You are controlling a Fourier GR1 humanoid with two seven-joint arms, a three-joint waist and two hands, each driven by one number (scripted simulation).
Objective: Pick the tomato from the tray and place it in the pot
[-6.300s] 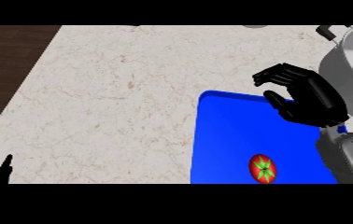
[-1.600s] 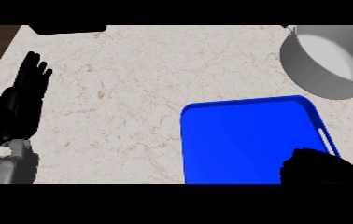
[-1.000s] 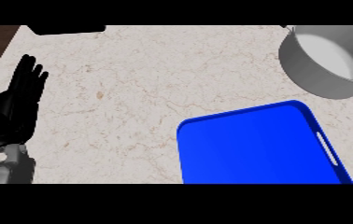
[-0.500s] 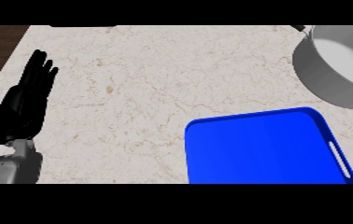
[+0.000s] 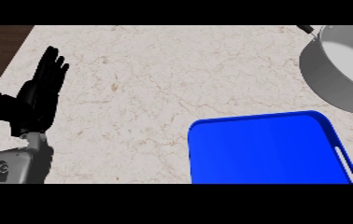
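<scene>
Shifted rightward, the glossy blue tray (image 5: pixel 265 148) and round grey pot (image 5: pixel 329 71) sit right of the straight-fingered left hand (image 5: pixel 38 97).

The blue tray (image 5: pixel 265 148) and grey pot (image 5: pixel 329 66) have slid further toward the view's right edge.

Head cam, steep down onto counter (image 5: pixel 172 78)

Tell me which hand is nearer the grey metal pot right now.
Can't compare: only the left hand shows, open at the view's left edge, far across the counter from the grey metal pot at upper right. The right hand is out of view.
</scene>
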